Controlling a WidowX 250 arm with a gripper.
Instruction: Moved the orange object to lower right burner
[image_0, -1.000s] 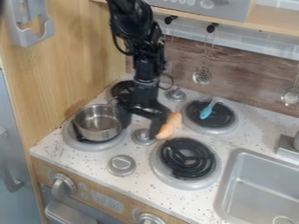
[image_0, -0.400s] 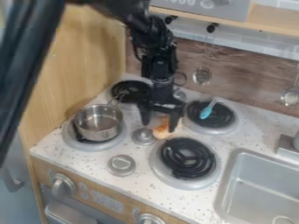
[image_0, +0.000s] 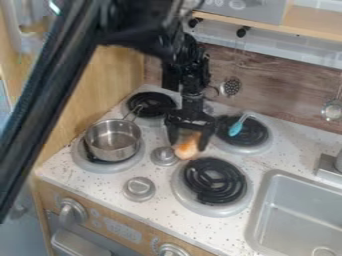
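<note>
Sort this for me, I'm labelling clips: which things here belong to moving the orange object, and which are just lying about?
Part of the job:
- small, rounded orange object
- black two-finger pincer
- black-coiled, silver-rimmed lower right burner

Just lying about:
- round silver metal pot
- small turquoise-headed utensil

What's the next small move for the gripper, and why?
Probably to close the gripper gently: its fingers stand apart with the orange object between them, and that object is not yet on the lower right burner.

Pot (image_0: 115, 146) on front-left burner (image_0: 85, 163), utensil (image_0: 236, 128) on back-right burner (image_0: 248, 149), sink (image_0: 265, 202) to the right
</note>
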